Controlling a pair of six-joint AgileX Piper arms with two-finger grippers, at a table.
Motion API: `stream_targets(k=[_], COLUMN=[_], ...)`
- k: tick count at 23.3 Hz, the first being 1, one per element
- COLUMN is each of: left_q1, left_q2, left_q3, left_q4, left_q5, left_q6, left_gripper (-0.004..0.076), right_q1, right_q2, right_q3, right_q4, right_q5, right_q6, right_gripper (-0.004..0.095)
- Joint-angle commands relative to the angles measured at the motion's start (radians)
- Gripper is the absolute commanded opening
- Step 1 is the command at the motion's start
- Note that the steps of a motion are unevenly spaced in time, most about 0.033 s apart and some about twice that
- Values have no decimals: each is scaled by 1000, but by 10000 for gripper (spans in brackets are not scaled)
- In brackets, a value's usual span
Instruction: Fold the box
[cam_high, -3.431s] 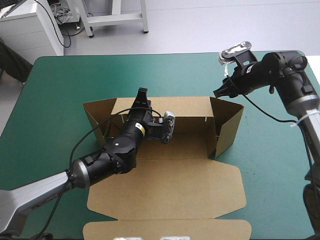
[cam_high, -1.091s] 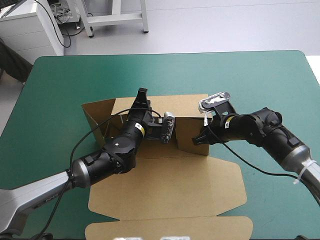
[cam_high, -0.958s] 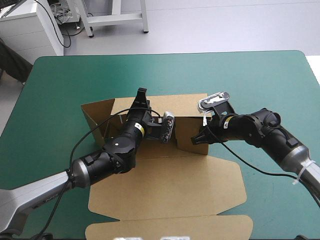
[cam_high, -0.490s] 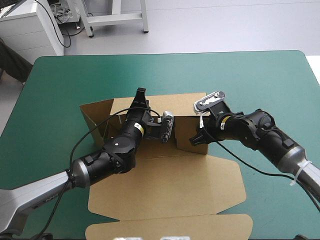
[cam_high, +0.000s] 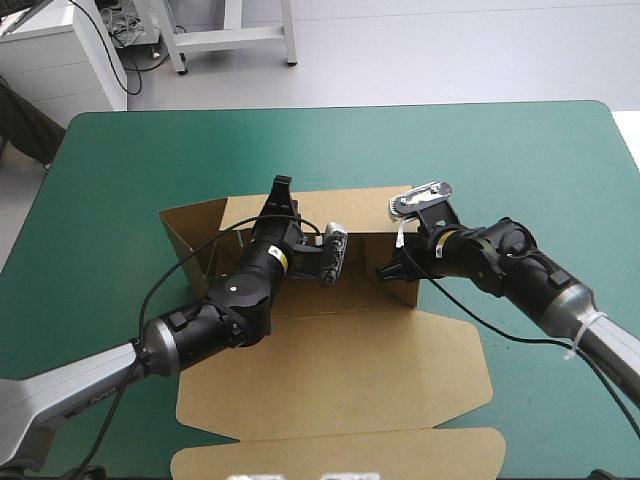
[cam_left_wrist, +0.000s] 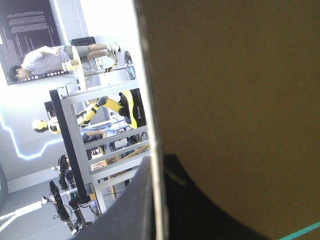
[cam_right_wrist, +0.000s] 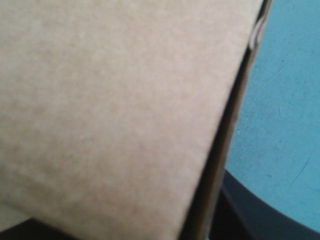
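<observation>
From above, the box (cam_high: 330, 390) lies in the middle of the teal-green counter (cam_high: 110, 180), only partly raised. Its back wall (cam_high: 350, 212) stands up, and the left end panel (cam_high: 190, 235) stands too but splays outward. The right end panel (cam_high: 400, 292) is swung inward across the floor of the tray. The broad lid (cam_high: 330, 445) with its tuck flap lies flat toward the near edge. The left gripper (cam_high: 283, 190) reaches over the back wall's top edge, and the right gripper (cam_high: 382, 272) has its tip against the in-turned right panel. In the left wrist view the brown board (cam_left_wrist: 230, 75) shows its face close up, its edge running down to the gripper. One of the black fingers (cam_left_wrist: 131, 210) lies on each side of it, all but closed, so this arm is pinching the back wall and steadying it. In the right wrist view the panel's pale face (cam_right_wrist: 110, 100) fills most of the sight, with counter showing past its edge. The black fingers (cam_right_wrist: 272, 215) stand wide apart and the panel's edge rises between them. They look unclamped, guiding the panel rather than gripping it. I judge the job well short of half done. The right end still needs tucking and the left end needs bringing in. As far as I can see, the front wall is not yet raised or locked.
</observation>
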Motion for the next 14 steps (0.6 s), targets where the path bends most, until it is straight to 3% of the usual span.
stream_targets(k=[1,4,6,7,9,14], left_q1=[-13,-13,-13,-13,-13,-15], left_q2=[-26,-26,-26,-26,-26,-28], left_q3=[-13,-13,-13,-13,-13,-13], left_q4=[2,2,2,2,2,2], left_q5=[-49,-48,-48,-48,-52,-53], left_q6=[-4,-6,-6,-6,-6,-6], left_gripper=[-8,-8,-8,-8,-8,6], right_q1=[-4,-4,-4,-4,-4,-4], right_q2=[-14,-14,-14,-14,-14,-14], right_q3=[-5,21,34,34,34,34], right_q4=[3,3,3,4,10,10], right_q5=[-82,-144,-182,-182,-182,-222], right_q6=[-1,49,64,64,77,116], right_gripper=[437,397,292,158,-13,-9])
